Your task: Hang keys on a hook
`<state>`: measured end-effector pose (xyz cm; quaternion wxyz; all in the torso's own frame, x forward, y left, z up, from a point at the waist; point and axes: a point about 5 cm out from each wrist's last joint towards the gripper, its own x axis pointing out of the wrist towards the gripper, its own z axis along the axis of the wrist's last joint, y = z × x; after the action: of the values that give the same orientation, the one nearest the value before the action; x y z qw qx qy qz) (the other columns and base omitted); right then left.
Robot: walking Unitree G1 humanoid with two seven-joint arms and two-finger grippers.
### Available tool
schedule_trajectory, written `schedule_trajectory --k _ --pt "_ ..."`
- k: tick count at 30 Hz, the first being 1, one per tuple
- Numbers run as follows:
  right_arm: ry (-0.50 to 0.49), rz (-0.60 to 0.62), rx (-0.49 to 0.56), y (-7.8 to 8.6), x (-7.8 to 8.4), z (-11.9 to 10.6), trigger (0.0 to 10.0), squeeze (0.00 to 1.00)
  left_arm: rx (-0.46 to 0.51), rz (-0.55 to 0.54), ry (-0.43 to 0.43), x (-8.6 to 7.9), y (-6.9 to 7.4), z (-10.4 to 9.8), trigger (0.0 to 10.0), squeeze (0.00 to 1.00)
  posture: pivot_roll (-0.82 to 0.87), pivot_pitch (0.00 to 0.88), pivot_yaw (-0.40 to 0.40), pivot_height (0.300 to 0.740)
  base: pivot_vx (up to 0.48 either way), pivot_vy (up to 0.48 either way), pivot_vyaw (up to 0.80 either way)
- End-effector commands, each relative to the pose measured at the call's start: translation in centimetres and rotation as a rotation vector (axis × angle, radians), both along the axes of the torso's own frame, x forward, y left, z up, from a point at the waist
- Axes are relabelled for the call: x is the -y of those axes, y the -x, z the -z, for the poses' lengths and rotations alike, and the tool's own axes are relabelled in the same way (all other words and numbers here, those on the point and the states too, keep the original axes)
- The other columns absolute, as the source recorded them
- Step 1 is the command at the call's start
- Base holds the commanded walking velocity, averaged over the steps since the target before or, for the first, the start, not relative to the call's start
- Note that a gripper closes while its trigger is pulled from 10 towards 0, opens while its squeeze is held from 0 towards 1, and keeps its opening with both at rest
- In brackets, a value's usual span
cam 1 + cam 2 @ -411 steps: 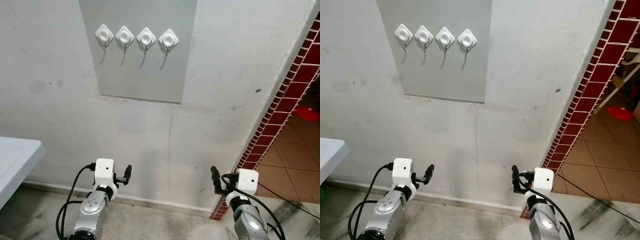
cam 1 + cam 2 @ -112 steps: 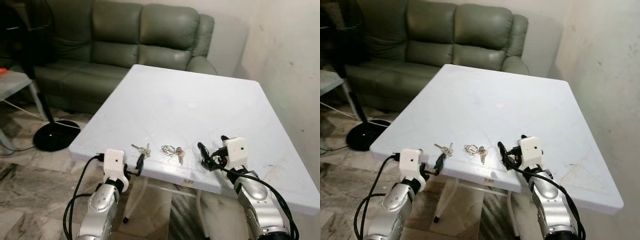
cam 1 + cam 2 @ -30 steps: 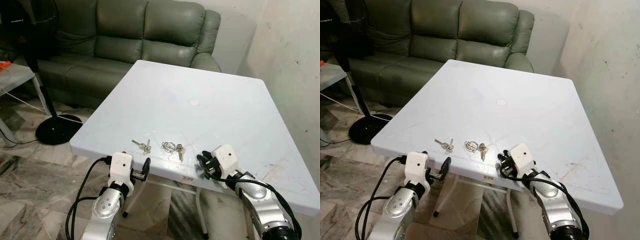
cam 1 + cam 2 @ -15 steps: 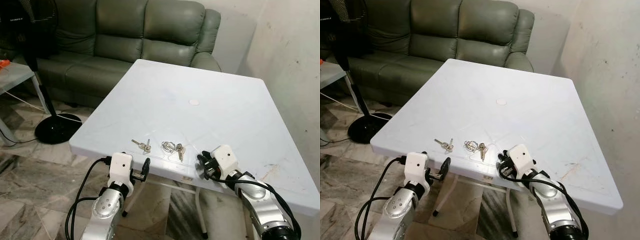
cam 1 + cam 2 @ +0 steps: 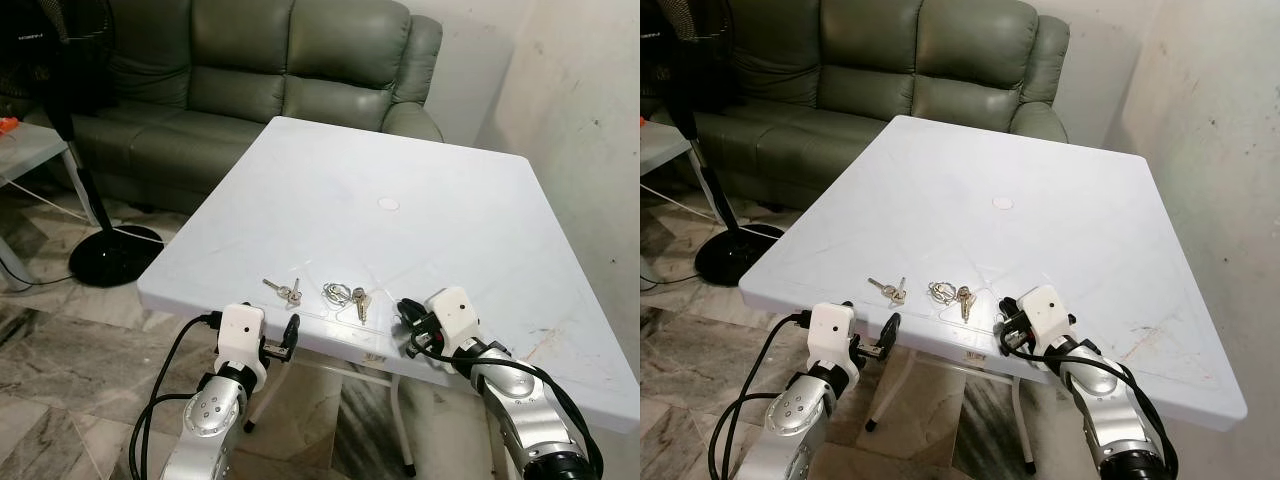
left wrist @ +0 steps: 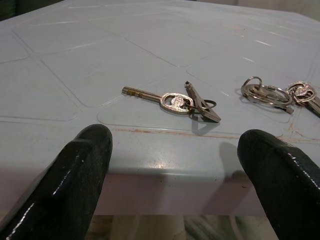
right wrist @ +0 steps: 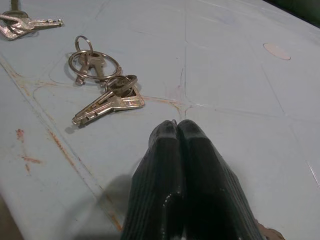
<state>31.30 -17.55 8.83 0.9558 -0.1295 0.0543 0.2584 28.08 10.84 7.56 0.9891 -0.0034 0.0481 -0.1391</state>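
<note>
Two sets of keys lie near the front edge of the white bench [image 5: 450, 230]: the ringed keys [image 5: 345, 296] and, just at their 9 o'clock, a smaller key bunch [image 5: 283, 291]. The right gripper [image 7: 176, 131] hovers over the bench at the ringed keys' 3 o'clock, its fingers pressed together and empty. The left gripper [image 6: 172, 150] waits by the bench edge at the smaller bunch's 6 o'clock, fingers spread wide.

Two bunches of keys lie on the one white worktop [image 5: 450, 190], low in the frame near its front edge: a small bunch [image 5: 284, 291] to the left and a ringed bunch [image 5: 345, 297] just right of it. Two pincers reach in at the bottom, the left pincer [image 5: 291, 334] and the right pincer [image 5: 408, 322]. One green sofa [image 5: 250, 70] fills the upper left, and one fan stand [image 5: 115, 255] sits at mid left.
</note>
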Motion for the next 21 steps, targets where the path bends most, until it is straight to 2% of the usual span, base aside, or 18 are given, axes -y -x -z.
schedule_trajectory --k 1,3,4,7,9,10,11,12,16,17,21 --pt "-0.037 0.016 -0.003 0.0 0.2 -0.3 0.0 0.0 0.004 0.016 -0.003 0.2 -0.2 -0.2 10.0 0.0 0.05 0.057 -0.093 0.74 0.0 0.0 0.0" --pt "-0.09 0.029 0.026 0.0 0.1 -0.8 0.0 0.0 0.007 0.017 0.0 0.2 -0.4 -0.4 10.0 0.0 0.05 0.057 -0.093 0.74 0.0 0.0 0.0" --pt "-0.148 0.041 0.029 -0.1 0.0 -1.2 0.0 0.0 0.009 0.015 0.007 0.1 -0.7 -0.6 10.0 0.0 0.05 0.058 -0.093 0.74 0.0 0.0 0.0" --pt "-0.208 0.125 0.016 -0.6 0.2 -1.6 0.0 0.0 0.015 0.005 0.017 0.0 -1.1 -0.8 10.0 0.0 0.05 0.056 -0.091 0.74 0.0 0.0 0.0" --pt "-0.357 0.187 0.103 -1.0 0.2 -3.5 0.0 0.0 0.035 -0.011 0.021 -0.4 -1.8 -1.5 10.0 0.0 0.04 0.047 -0.086 0.74 0.0 0.0 0.0" --pt "-0.384 0.247 0.125 -1.3 0.4 -4.1 5.4 0.0 0.047 -0.03 0.023 -0.7 -2.3 -1.9 10.0 0.0 0.04 0.043 -0.085 0.74 0.0 0.0 0.0" --pt "-0.37 0.288 0.156 -1.4 0.6 -4.5 10.0 0.0 0.054 -0.041 0.029 -1.0 -2.6 -2.1 10.0 0.0 0.04 0.041 -0.084 0.74 0.0 0.0 0.0" --pt "-0.358 0.314 0.181 -1.5 0.7 -4.7 10.0 0.0 0.057 -0.048 0.033 -1.1 -2.7 -2.3 10.0 0.0 0.04 0.038 -0.083 0.74 0.0 0.0 0.0" --pt "-0.424 0.37 0.216 -1.4 1.0 -5.6 10.0 0.0 0.089 -0.07 0.051 -1.9 -3.7 -3.5 10.0 0.0 0.03 0.029 -0.078 0.74 0.0 0.0 0.0" --pt "-0.376 0.387 0.253 -1.2 1.0 -5.8 10.0 0.0 0.107 -0.072 0.062 -2.3 -4.0 -4.1 10.0 0.0 0.03 0.024 -0.074 0.74 0.0 0.0 0.0" --pt "-0.299 0.442 0.283 -1.0 1.0 -5.7 10.0 0.0 0.149 -0.084 0.074 -3.2 -4.5 -5.1 10.0 0.0 0.03 0.014 -0.066 0.74 0.0 0.0 0.0"
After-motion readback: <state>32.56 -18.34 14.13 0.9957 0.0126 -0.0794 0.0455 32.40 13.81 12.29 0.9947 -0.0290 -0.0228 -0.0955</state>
